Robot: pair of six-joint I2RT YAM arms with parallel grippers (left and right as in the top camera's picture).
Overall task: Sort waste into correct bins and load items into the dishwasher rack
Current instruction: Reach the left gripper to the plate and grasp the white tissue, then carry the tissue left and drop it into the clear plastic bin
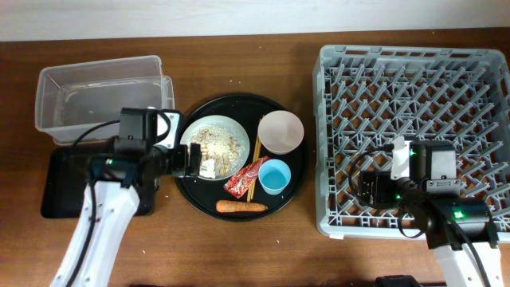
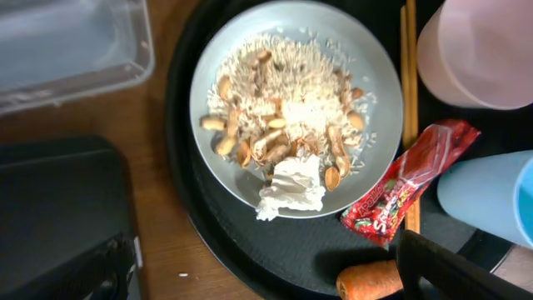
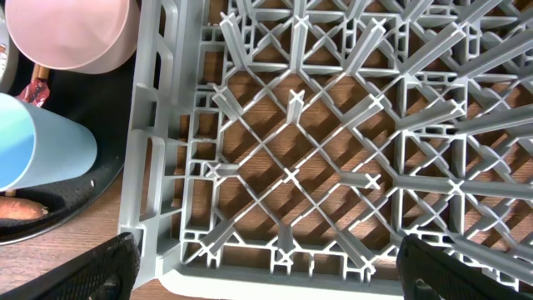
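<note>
Facing left pincer (image 1: pixel 194 160), white scrap (image 2: pixel 291 185) lies near.

Both arms, seen from overhead. The left arm (image 1: pixel 96 223) rises from the near edge, its wrist turned so that the left claw (image 1: pixel 194 159) points rightward, jaws spread wide and empty. The right arm (image 1: pixel 458 239) enters at near right. The right claw (image 1: pixel 368 187) points leftward, fingertips (image 3: pixel 466 267) parted wide, gripping nothing.
</note>
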